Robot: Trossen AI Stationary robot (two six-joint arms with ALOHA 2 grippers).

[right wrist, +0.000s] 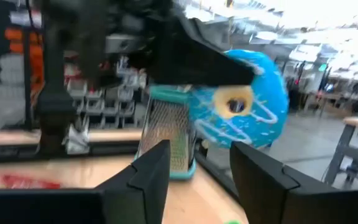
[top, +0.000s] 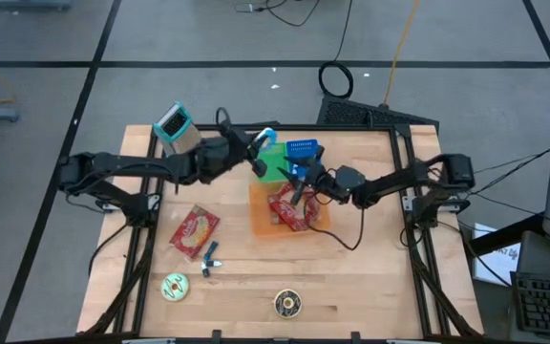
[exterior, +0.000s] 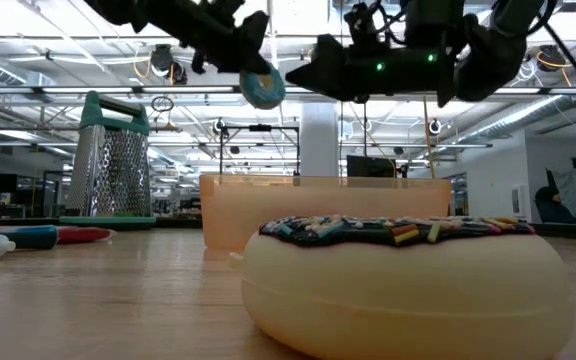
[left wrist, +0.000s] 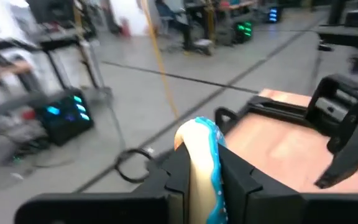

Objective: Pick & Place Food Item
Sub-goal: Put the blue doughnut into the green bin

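Note:
A blue-frosted donut (top: 266, 139) hangs in the air above the table's far middle, with my left gripper (top: 254, 150) shut on it. In the low view the donut (exterior: 261, 87) sits high above the orange tray (exterior: 238, 210). My right gripper (top: 299, 183) hovers open over the tray (top: 261, 218), just right of the donut, and nothing is between its fingers (right wrist: 151, 171). In its wrist view the donut (right wrist: 253, 99) stands a little beyond the fingertips. A red snack packet (top: 289, 210) lies flat in the tray. My left gripper pinches the donut between its two fingers, one on each flat face, at the donut's rim (left wrist: 199, 163). The fingers come in about level from the table's left. The donut stands on edge, lifted clear of everything, most of it sticking out past the fingertips (left wrist: 235, 180).
A grater (top: 175, 126) stands at the far left. A green basket (top: 275, 164) and a blue basket (top: 304, 150) sit behind the tray. Another red packet (top: 195, 231), a small blue-white item (top: 208, 256), a green donut (top: 175, 286) and a chocolate donut (top: 287, 303) lie nearer the front.

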